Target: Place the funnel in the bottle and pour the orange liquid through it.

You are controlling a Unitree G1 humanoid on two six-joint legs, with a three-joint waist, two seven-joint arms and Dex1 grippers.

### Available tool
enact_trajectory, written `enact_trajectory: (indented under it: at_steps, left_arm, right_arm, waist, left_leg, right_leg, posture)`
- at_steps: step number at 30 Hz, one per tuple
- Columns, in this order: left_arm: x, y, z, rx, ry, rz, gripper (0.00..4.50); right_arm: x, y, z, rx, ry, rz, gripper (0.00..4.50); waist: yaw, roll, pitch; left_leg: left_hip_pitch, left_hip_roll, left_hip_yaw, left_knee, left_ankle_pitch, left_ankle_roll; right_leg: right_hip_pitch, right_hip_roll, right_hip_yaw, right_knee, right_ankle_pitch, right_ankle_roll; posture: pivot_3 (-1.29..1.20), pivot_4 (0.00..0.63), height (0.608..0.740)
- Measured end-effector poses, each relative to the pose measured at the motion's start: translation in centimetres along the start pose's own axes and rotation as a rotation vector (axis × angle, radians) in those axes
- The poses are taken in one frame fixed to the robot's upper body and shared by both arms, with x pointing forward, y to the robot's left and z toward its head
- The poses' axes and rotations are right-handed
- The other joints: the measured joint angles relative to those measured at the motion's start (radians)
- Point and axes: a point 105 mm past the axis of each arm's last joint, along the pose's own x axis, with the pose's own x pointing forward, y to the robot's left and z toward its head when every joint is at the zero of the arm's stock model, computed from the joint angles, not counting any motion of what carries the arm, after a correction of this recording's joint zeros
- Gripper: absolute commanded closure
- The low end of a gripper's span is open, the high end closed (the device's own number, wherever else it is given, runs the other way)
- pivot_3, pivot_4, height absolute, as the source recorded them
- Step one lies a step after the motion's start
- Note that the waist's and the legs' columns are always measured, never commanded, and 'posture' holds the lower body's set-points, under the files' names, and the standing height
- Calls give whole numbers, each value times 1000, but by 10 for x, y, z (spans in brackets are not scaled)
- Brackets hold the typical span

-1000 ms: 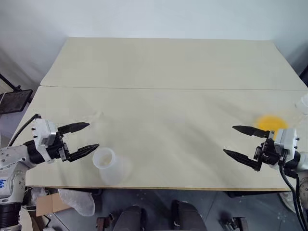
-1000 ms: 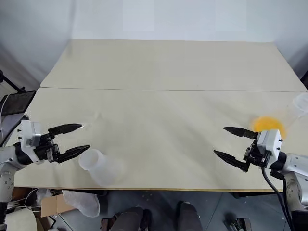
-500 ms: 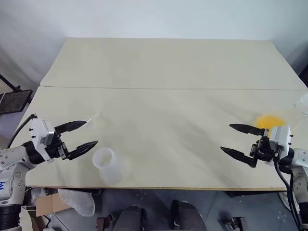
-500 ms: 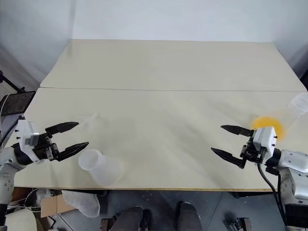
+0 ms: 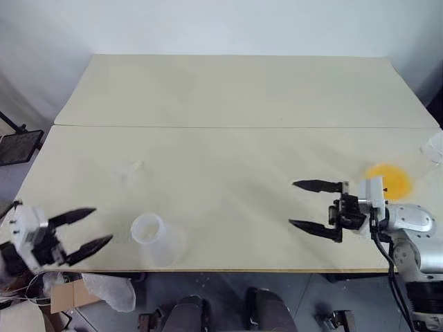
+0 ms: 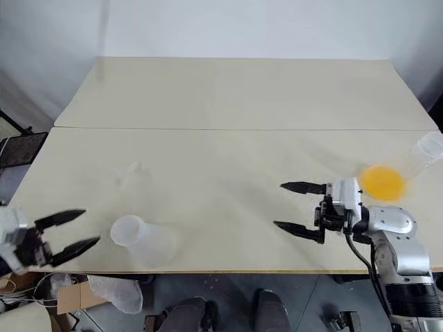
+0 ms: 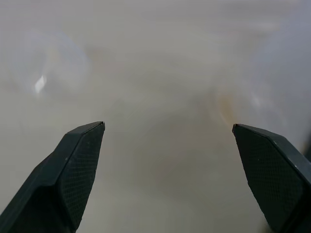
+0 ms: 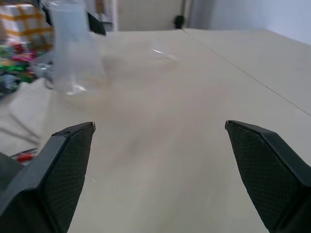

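Left eye view: the table (image 5: 228, 104) with all the task's things and both arms.

The left gripper (image 5: 102, 225) hangs off the near left corner. Its jaws are spread wide with nothing between them, and its fingers point toward the right. The bottle (image 5: 148, 231) stands near the front edge, just beyond those fingertips and roughly on the line they point along. It is apart from them, not touched. Its round rim faces up, so its long axis reads as roughly upright, and a grasp would likely come from the side.

The funnel (image 5: 131, 168) is a faint clear shape farther from the front edge than the bottle and slightly to its left, apart from it. Whether it stands or lies cannot be told.

The right gripper (image 5: 293, 203) is likewise agape and empty, and it points toward the left. The flask (image 5: 423, 155) holding the orange liquid (image 5: 391, 181) lies behind its wrist, near the right edge, so the fingers face away from it.

By position, the left arm is much the nearer to both funnel and bottle. The right arm is the nearer to the flask, and funnel and right gripper are well apart.

Count:
- funnel: one
- bottle: one
- flask: one, with one orange pool
- grippers: two
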Motion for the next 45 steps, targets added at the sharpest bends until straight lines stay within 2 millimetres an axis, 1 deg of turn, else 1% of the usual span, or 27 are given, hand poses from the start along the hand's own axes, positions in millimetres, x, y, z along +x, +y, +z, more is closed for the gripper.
enact_trajectory:
  at_steps: [2, 3, 5, 7, 13, 17, 20, 27, 30, 32, 35, 39, 40, 41, 45]
  left_arm:
    - [-5, -9, -4, -5, 28, -24, 14]
    - [-6, -13, -2, 3, 36, -37, 14]
    - [-5, -20, 5, 25, 32, -63, 14]
    - [0, -26, 16, 54, -2, -80, 14]
    - [17, -41, 38, 82, -92, -109, 14]
    - [39, -56, 54, 75, -159, -185, 14]
    - [49, -66, 61, 78, -176, -243, 14]
    - [71, -72, 66, 61, -236, -302, 14]
    - [81, -72, 70, 65, -259, -312, 14]
    - [84, -70, 73, 55, -271, -320, 14]
    - [85, -68, 69, 4, -256, -324, 613]
    - [84, -67, 70, 24, -253, -328, 1825]
    - [84, -65, 72, 40, -254, -328, 2011]
    - [84, -65, 72, 46, -247, -333, 2103]
    - [89, -63, 75, 60, -256, -355, 2103]
  right_arm:
    - [3, 2, 4, 2, -11, 18, 0]
    - [4, 3, 6, 3, -18, 23, 0]
    - [6, 4, 9, 11, -31, 29, 0]
    - [6, 4, 10, 14, -35, 35, 0]
    - [6, 5, 10, 17, -31, 38, 0]
    - [3, 3, 3, 29, -5, 19, 0]
    - [0, 1, 0, 40, 4, 4, 0]
    - [-6, -2, 1, 25, 13, -33, 0]
    - [-6, -3, 1, 14, 18, -45, 0]
    - [-6, -3, 0, 11, 20, -52, 0]
    - [-7, -3, -1, 17, 24, -65, 0]
    - [-8, -3, -2, 15, 24, -78, 0]
    - [-7, -4, -2, 10, 23, -82, 0]
    - [-7, -4, -1, 4, 22, -86, 0]
    - [-7, -4, -1, -1, 22, -103, 0]
  waist:
    - [5, 0, 0]
    - [7, 0, 0]
    - [7, 0, 0]
    - [4, 0, 0]
    - [-2, 0, 0]
    - [0, 0, 0]
    - [-1, 0, 0]
    - [0, 0, 0]
    - [1, 0, 0]
    - [1, 0, 0]
    - [0, 0, 0]
    - [0, 0, 0]
    - [0, 0, 0]
    - [0, 0, 0]
    - [6, 0, 0]
  left_leg:
    - [0, 0, -1, 0, -1, -1]
    - [0, 0, -2, 0, -2, -3]
    - [-1, -1, -2, 0, -2, -3]
    - [-1, -1, -2, 0, -2, -3]
    - [-1, 0, -2, 0, -1, -1]
    - [-1, -1, -2, 0, 0, 0]
    - [0, -1, -2, 0, 0, 0]
    - [0, -1, -1, 0, 0, 1]
    - [0, -1, -1, 0, 0, 1]
    - [0, -1, -1, 0, 0, 1]
    - [0, -1, -1, 0, 0, 1]
    - [0, -1, -1, 0, 0, 1]
    - [0, -1, -1, 1, 0, 1]
    - [0, -1, -1, 1, 0, 1]
    - [0, -1, -1, 1, 0, 1]
  right_leg:
    - [0, -1, 0, -2, 0, 0]
    - [1, -1, 0, -3, 0, 0]
    - [0, -1, 0, -3, 0, 0]
    - [0, -1, 0, -3, 0, -1]
    - [0, -1, -1, -3, 0, -1]
    - [1, -1, -1, -3, 0, -1]
    - [1, 0, -1, -2, 0, -1]
    - [2, 1, -1, 0, 0, 0]
    - [2, 2, -1, 1, 0, 0]
    - [2, 2, -1, 1, 0, 0]
    - [1, 2, -1, 1, 0, 0]
    - [2, 2, -1, 1, 0, 0]
    - [2, 2, -1, 1, 0, 0]
    - [2, 2, -1, 1, 0, 0]
    - [2, 2, -1, 2, 0, 0]
  posture:
    - [0, 150, 740]
    - [0, 150, 740]
    - [0, 150, 740]
    - [0, 150, 740]
    - [0, 150, 740]
    - [0, 150, 740]
    - [0, 150, 740]
    - [0, 150, 740]
    - [0, 150, 740]
    - [0, 150, 740]
    - [0, 150, 740]
    - [0, 150, 740]
    - [0, 150, 740]
    - [0, 150, 740]
    - [0, 150, 740]
